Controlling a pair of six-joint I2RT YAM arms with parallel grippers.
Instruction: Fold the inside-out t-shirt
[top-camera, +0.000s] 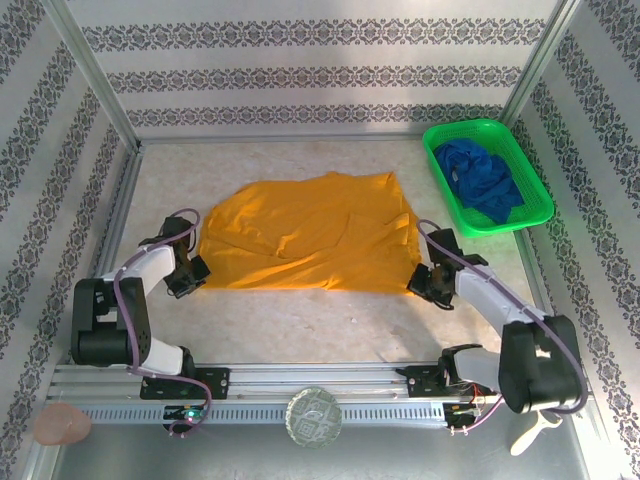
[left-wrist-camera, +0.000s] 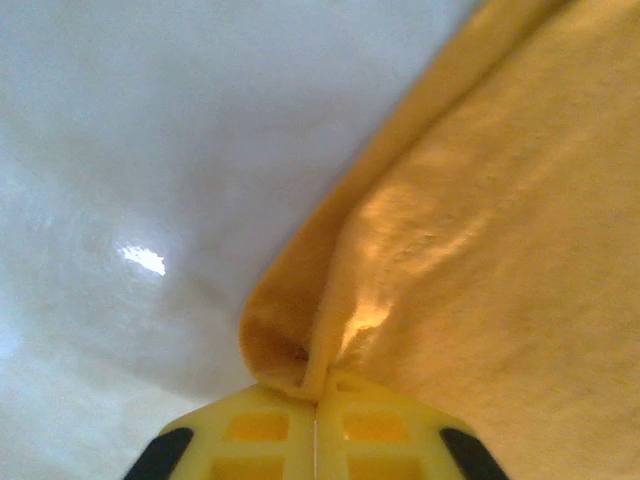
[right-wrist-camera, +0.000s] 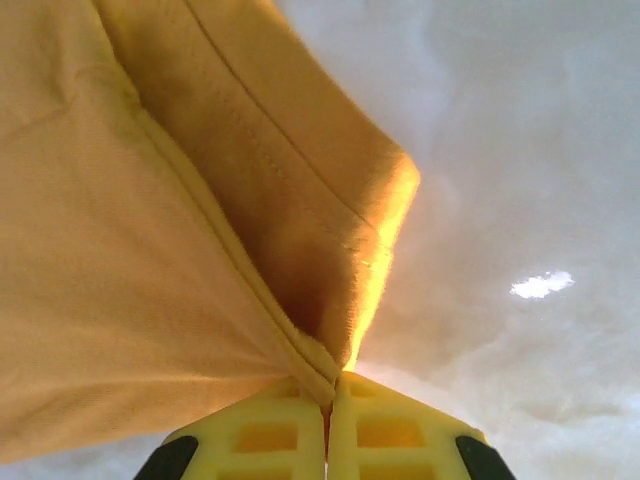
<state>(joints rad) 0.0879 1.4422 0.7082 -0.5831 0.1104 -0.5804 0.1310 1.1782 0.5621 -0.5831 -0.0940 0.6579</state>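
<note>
Left pincer (left-wrist-camera: 316, 392) and right pincer (right-wrist-camera: 330, 388) are each pressed together on a corner of the inside-out t-shirt (top-camera: 300, 235), as our wrist views show closely. From above we see it spread on the bench (top-camera: 300, 325), near a green basket (top-camera: 438, 165).

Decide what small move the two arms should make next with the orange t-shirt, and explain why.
Probably pull both near corners slightly toward our side along the table, together, then let go. The left gripper and right gripper each have jaws shut on a near corner of the t-shirt, which lies spread on the table, not yet folded; pulling would straighten that edge before folding.
</note>
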